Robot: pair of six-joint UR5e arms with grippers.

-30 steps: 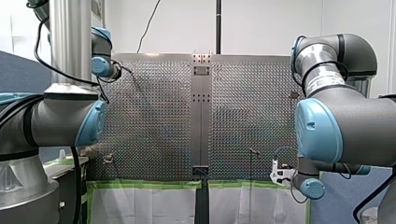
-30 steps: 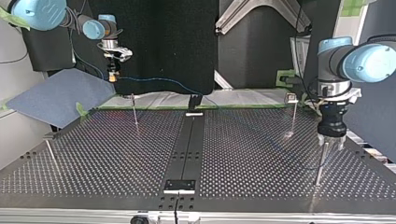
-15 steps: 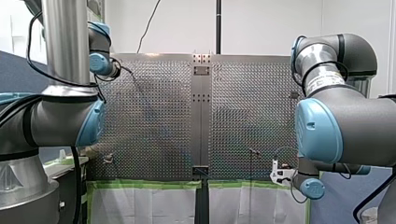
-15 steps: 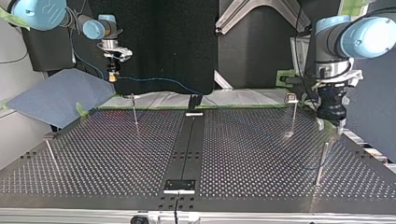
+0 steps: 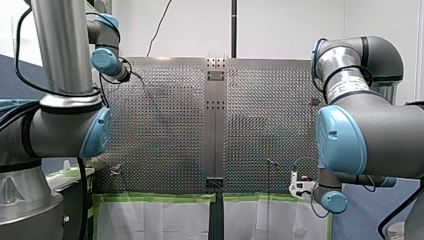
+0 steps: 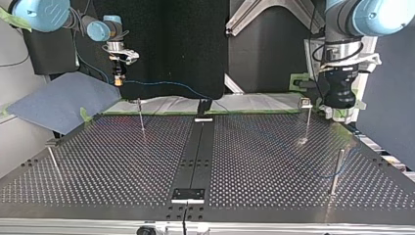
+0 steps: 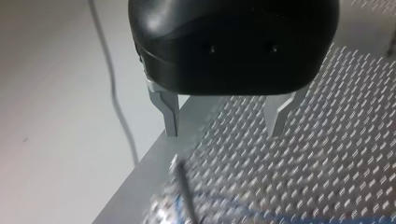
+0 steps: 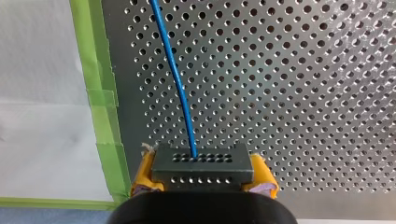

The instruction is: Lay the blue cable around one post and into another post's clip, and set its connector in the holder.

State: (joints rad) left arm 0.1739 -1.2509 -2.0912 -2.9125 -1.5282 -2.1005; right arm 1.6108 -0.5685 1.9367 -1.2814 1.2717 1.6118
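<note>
In the right wrist view my right gripper (image 8: 204, 179) has its yellow pads shut on the dark connector (image 8: 201, 163). The blue cable (image 8: 180, 88) runs from the connector out over the perforated plate. At the top view's left that gripper (image 6: 118, 80) hangs above the table's far edge. The cable (image 6: 166, 83) sags from it across the table to the thin post (image 6: 335, 171) at the near right. My left gripper (image 6: 338, 111) hangs above and behind that post. In the left wrist view its metal fingers (image 7: 172, 116) stand open around nothing, with the post (image 7: 184, 191) below them.
Another post (image 6: 309, 122) with a clip on top stands at the top view's far right. Two more posts (image 6: 141, 117) (image 6: 53, 160) stand at the left. A holder block (image 6: 203, 108) sits on the far end of the centre rail (image 6: 193, 156). Green tape (image 8: 100, 107) edges the plate.
My left arm has lifted away from the near right post in the top view, rising and drawing back. My right arm and the connector have stayed still.
</note>
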